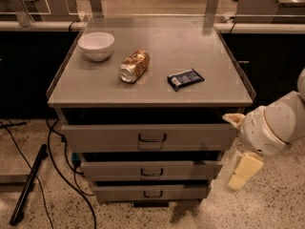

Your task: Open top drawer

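The top drawer (109,137) is the widest grey drawer, directly under the cabinet top, with a small dark loop handle (152,138) at its centre. A dark gap shows above its front panel. My gripper (239,146) is at the drawer's right end, beside the cabinet's front right corner, on a white rounded wrist (269,128). Its cream fingers stand apart, one fingertip (233,119) level with the drawer's top edge, the other (245,171) lower, by the second drawer. It holds nothing and is well to the right of the handle.
Two narrower drawers (151,171) (151,192) sit below. On the cabinet top (214,75) are a white bowl (96,45), a can lying on its side (134,66) and a dark packet (185,78). Cables and a black rod (28,185) lie on the floor at left.
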Robot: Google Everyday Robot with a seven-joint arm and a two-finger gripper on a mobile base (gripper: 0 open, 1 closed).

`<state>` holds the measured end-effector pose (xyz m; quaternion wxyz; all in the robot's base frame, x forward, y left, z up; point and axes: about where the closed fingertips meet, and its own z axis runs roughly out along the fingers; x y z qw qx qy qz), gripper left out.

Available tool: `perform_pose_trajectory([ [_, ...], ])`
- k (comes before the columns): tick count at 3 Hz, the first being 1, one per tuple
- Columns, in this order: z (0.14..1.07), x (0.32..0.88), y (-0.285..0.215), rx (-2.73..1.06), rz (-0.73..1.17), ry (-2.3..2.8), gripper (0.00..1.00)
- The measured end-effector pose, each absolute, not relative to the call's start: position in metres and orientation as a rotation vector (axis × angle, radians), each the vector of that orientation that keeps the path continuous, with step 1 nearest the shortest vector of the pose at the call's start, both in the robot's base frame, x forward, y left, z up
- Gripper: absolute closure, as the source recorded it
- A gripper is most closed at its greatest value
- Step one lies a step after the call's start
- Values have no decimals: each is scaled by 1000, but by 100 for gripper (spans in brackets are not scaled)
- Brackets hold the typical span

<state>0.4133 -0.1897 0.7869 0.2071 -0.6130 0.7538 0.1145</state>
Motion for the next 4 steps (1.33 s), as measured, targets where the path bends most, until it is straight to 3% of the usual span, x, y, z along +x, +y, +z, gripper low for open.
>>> perform_pose_trajectory([
  [4, 730, 459, -151, -1706, 316, 1980, 0],
])
